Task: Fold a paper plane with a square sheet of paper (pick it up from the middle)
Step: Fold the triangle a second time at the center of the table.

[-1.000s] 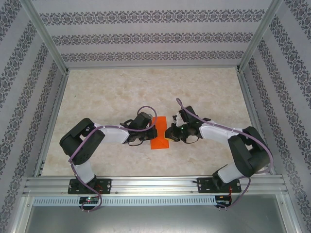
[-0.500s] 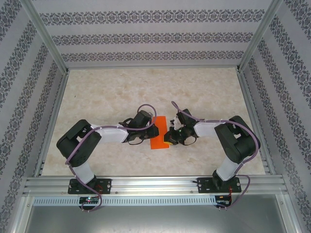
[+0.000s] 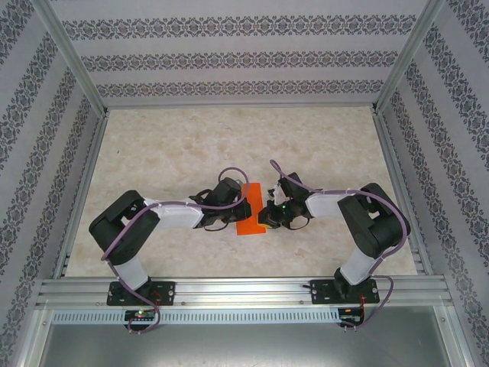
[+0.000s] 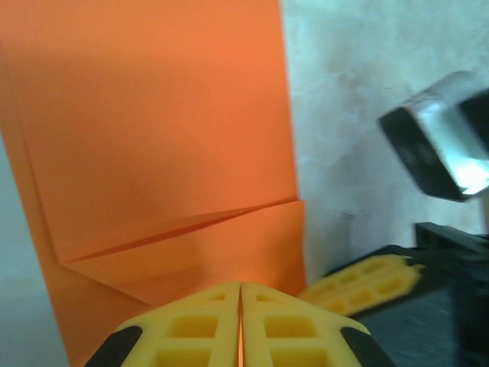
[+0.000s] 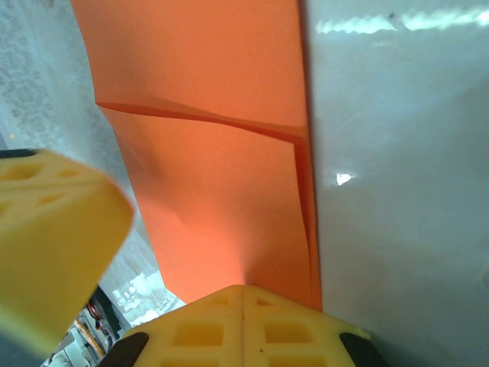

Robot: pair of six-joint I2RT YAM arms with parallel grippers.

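Note:
The orange sheet of paper [image 3: 250, 209] is folded into a narrow layered strip and lies between both arms at the table's middle. My left gripper [image 3: 241, 206] is at its left edge and my right gripper [image 3: 265, 215] at its right edge. In the left wrist view the yellow jaws of the left gripper [image 4: 241, 287] are pressed together with a sliver of orange between them, and the creased paper [image 4: 168, 130] stretches ahead. In the right wrist view the right gripper [image 5: 243, 289] is shut on the paper [image 5: 221, 191] the same way. A diagonal crease crosses the strip.
The marble-patterned table [image 3: 168, 145] is walled by patterned panels and an aluminium frame, with a rail [image 3: 244, 289] at the near edge. The other arm's yellow finger [image 4: 367, 277] lies close beside the paper's right edge.
The right arm has drawn in towards the centre, its elbow swinging left. The left gripper has shifted slightly right. The paper looks about the same width from above.

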